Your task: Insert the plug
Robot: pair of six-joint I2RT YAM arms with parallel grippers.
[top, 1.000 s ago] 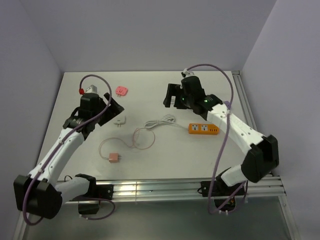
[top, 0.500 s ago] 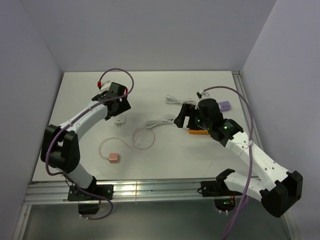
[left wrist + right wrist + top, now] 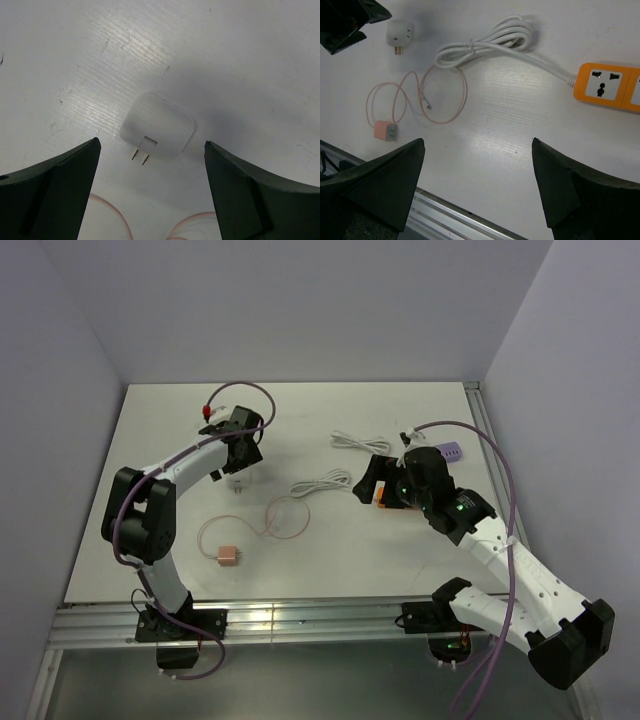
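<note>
Your left gripper (image 3: 151, 145) hung spread wide over the white plug (image 3: 159, 127), not touching; your right gripper (image 3: 477, 144) was spread too, empty, near the orange power strip (image 3: 606, 86).

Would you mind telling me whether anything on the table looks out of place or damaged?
Nothing looks damaged or spilled. The white plug lies flat and unplugged, apart from the orange power strip, whose white cord is loosely bundled. The pink charger lies loose nearby.
</note>
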